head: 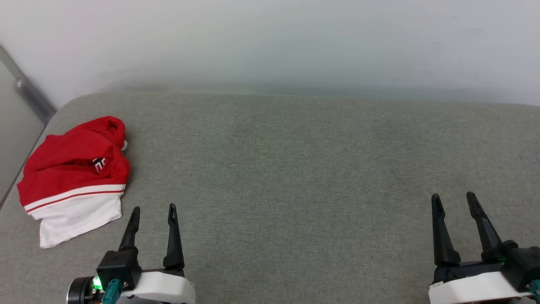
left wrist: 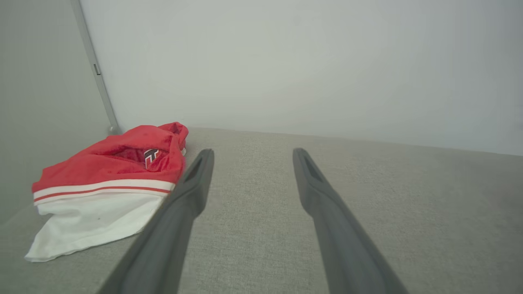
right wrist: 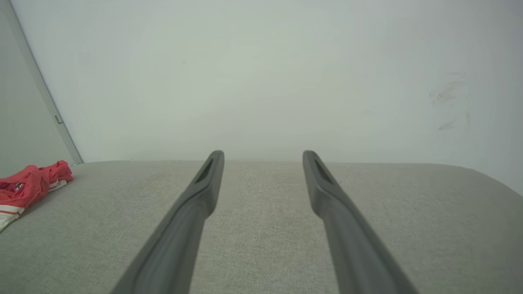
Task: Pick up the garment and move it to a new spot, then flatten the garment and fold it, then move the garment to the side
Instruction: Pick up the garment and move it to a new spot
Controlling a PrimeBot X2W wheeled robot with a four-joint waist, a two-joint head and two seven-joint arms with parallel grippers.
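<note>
The garment [head: 74, 177] lies crumpled in a heap at the far left of the grey cushioned surface [head: 295, 169]. It is red with a white part and red-and-white striped trim, and a scrap of black lettering shows in a fold. In the left wrist view the garment [left wrist: 106, 188] sits just left of the fingers. My left gripper [head: 154, 209] is open and empty, a little right of the heap and nearer to me. At the lower right my right gripper [head: 453, 197] is open and empty too, far from the garment [right wrist: 24, 190].
A pale wall [head: 270, 42] runs along the back of the surface. A metal strip [head: 25, 90] marks the corner at the left, where the surface's left edge drops away close to the garment.
</note>
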